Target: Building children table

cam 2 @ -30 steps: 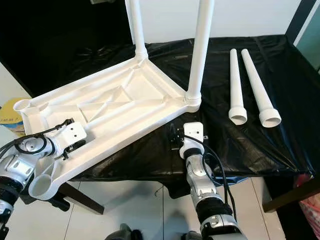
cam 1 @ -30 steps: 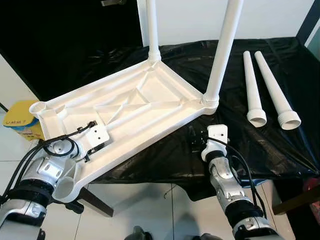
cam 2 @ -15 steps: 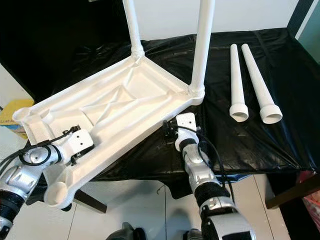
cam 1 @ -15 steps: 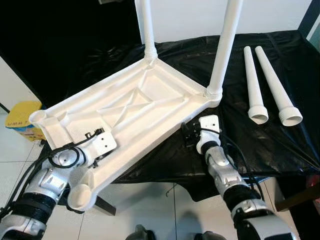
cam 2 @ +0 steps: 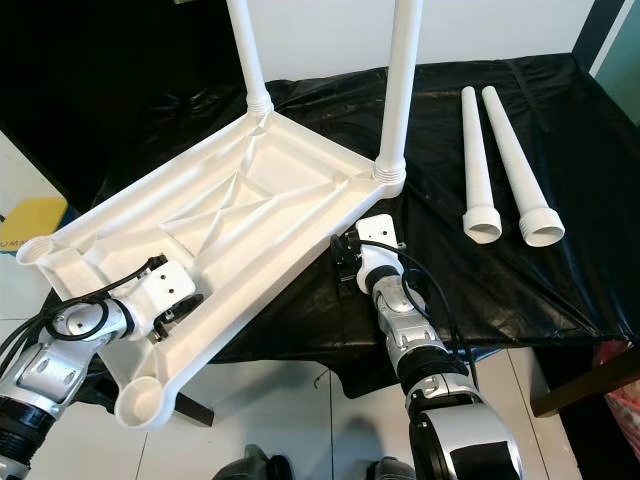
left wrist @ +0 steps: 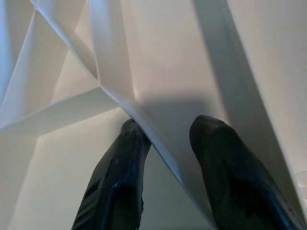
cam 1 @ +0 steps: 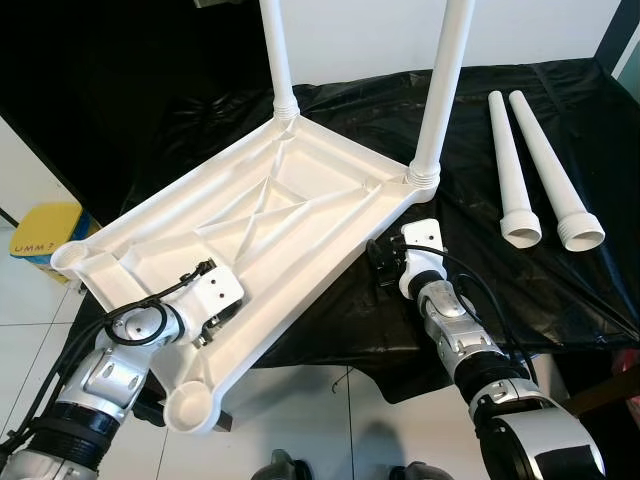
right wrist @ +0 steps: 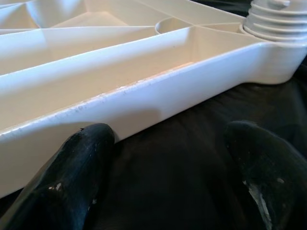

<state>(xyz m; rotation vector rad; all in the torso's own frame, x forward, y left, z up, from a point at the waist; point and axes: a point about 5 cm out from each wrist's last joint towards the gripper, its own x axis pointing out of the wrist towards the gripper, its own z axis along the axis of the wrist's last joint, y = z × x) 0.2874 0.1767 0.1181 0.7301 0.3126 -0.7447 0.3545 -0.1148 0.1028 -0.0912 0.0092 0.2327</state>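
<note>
Upside-down white plastic tabletop (cam 1: 260, 215), smooth, ribbed underneath, resting on desk (cam 1: 560, 290) under crinkled black sheet; near end overhanging desk edge above tiled floor (cam 1: 30, 300). Two round screwed-in legs (cam 1: 440, 90) upright at far corners. Left gripper (left wrist: 165, 139) pinching one thin inner rib (one finger each side). Right gripper (right wrist: 163, 167) spread wide, beside tabletop's long edge, near threaded corner. Two loose tapered legs (cam 1: 540, 170) lying close together, right side.
</note>
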